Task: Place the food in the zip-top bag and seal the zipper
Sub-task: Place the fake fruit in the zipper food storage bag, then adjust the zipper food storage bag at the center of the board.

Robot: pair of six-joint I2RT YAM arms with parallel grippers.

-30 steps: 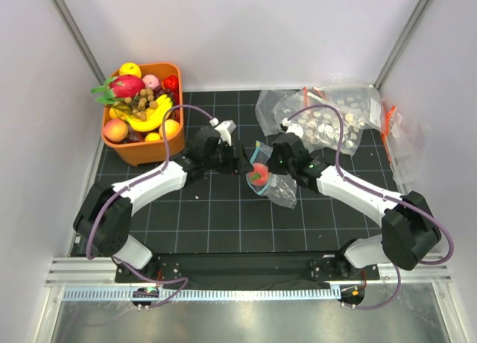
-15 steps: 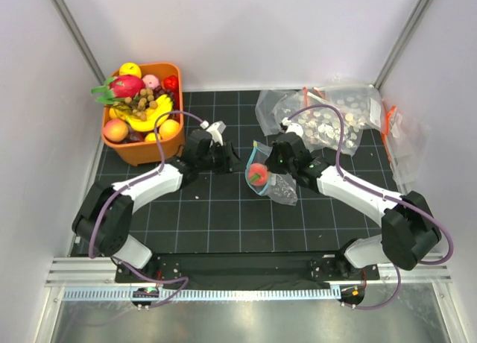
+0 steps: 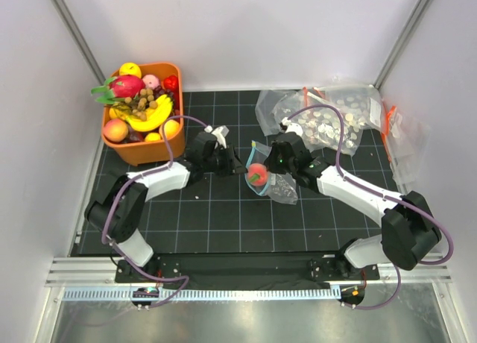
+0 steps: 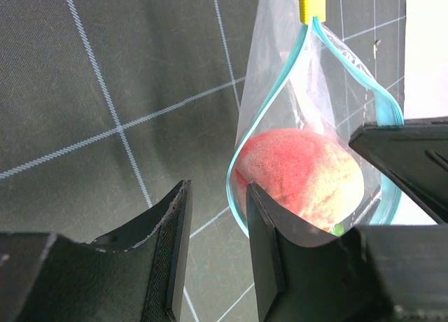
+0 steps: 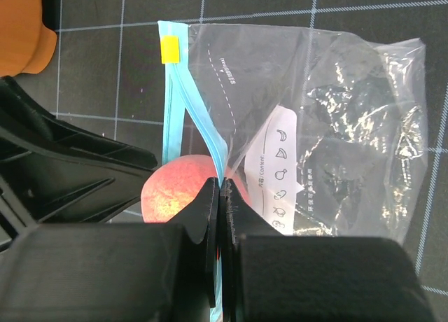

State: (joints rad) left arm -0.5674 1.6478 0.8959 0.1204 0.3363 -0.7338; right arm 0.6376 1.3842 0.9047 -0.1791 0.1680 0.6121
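Pinching the teal-blue zipper (image 5: 171, 119) flat between its matte black fingers, the right gripper (image 5: 220, 189) holds one lip of the zip-top bag (image 5: 336, 126), its jaws closed tight on the thin strip. The bag is clear, crinkled film with glossy creases and a white printed label, and it lies on the black gridded mat (image 3: 223, 216) between the two arms. A small yellow slider tab (image 5: 169, 50) sits at the far end of the zipper. The mouth gapes in a teardrop loop, and the peach (image 4: 304, 175), round, fuzzy-looking, pink-red fading to yellow, sits inside that loop. The left gripper (image 4: 217, 196) hangs at the mouth, its ribbed jaws partly apart with the near lip of the zipper between them, gripping nothing; its nearer finger is just inside the loop, between the lip and the peach.
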